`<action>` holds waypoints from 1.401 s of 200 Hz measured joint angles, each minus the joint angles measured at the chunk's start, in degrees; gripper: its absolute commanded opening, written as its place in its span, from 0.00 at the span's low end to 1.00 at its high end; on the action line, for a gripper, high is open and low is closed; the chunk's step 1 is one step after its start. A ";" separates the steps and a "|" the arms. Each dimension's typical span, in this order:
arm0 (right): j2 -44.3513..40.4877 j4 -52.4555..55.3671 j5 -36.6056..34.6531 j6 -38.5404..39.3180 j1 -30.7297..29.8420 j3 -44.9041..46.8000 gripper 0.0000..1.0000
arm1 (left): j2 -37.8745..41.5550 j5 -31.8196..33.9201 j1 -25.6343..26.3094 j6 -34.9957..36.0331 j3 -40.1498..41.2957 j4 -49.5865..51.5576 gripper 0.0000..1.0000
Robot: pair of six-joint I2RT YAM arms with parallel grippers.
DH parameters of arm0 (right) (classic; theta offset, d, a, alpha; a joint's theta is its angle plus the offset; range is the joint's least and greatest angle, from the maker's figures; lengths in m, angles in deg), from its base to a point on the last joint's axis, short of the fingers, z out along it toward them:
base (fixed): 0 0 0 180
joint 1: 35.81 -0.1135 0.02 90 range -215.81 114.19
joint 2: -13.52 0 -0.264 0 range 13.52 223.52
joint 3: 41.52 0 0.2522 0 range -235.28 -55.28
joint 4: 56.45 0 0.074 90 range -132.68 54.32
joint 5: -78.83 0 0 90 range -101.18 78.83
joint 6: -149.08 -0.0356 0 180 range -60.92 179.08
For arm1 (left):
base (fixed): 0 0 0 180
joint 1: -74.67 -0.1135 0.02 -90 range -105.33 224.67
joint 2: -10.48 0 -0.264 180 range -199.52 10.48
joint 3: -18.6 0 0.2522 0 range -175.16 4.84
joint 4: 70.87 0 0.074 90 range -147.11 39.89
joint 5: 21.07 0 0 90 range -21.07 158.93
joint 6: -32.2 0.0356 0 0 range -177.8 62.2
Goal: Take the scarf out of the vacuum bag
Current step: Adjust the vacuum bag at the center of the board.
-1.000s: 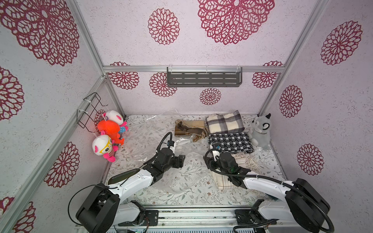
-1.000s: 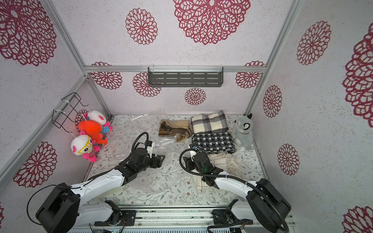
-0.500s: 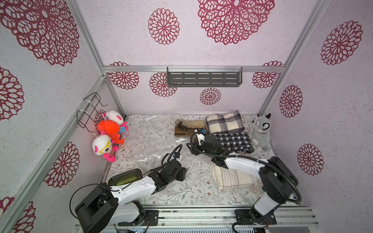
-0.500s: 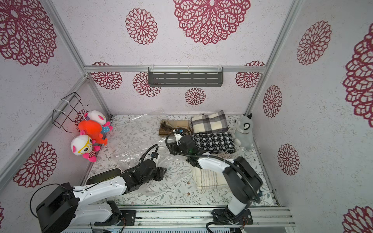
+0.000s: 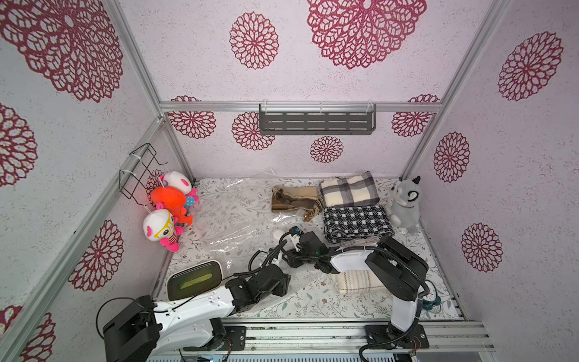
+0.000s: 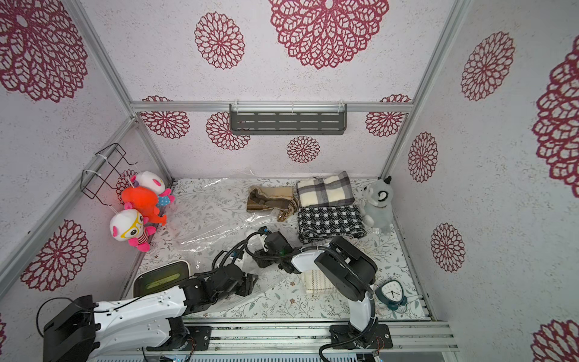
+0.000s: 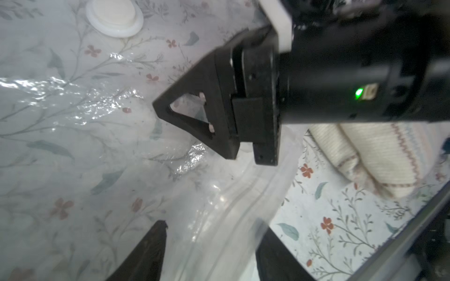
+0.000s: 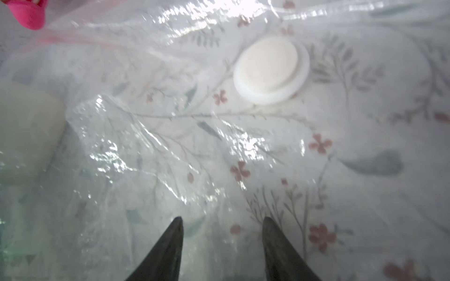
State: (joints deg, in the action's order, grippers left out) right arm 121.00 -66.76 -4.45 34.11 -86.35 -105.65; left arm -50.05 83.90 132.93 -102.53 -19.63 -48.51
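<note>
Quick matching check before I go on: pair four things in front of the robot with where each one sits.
Things:
1. vacuum bag
2. cream scarf
3. black-and-white scarf
4. grey plush toy

Places:
A. far right corner
B. spread flat across the middle of the table
C. near side, right, outside the bag
D. beside the plaid scarf, on its near side

Pairs: 1-B, 2-C, 3-D, 4-A

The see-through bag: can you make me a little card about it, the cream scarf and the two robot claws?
vacuum bag: clear, crinkly, lying on the table
valve cap: round, white, on the bag's face
inside the bag: no scarf shows, only the table's flower pattern
cream scarf: folded, on the table beside the bag
left gripper: open, astride the bag's edge
right gripper: open, close over the bag
</note>
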 measured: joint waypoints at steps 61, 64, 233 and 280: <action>-2.29 -7.76 -3.98 -1.99 0.24 6.64 0.54 | 12.15 3.76 -1.79 1.07 -2.45 2.03 0.58; -2.69 -7.76 -4.13 -2.19 0.28 7.08 0.54 | 11.91 3.61 -2.45 1.27 -2.27 1.42 0.57; -10.47 -6.05 -4.11 -4.55 5.51 12.31 0.56 | -16.90 10.36 1.92 -3.32 5.88 -17.92 0.49; -20.44 2.93 -4.13 -1.07 5.79 6.69 0.67 | -9.99 17.18 1.25 0.57 3.50 -13.20 0.98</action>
State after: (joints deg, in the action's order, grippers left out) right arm 100.57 -63.83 -8.58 33.04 -80.56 -98.96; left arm -60.04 101.07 134.18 -101.96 -16.14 -61.71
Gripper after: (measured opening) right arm 0.655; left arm 0.913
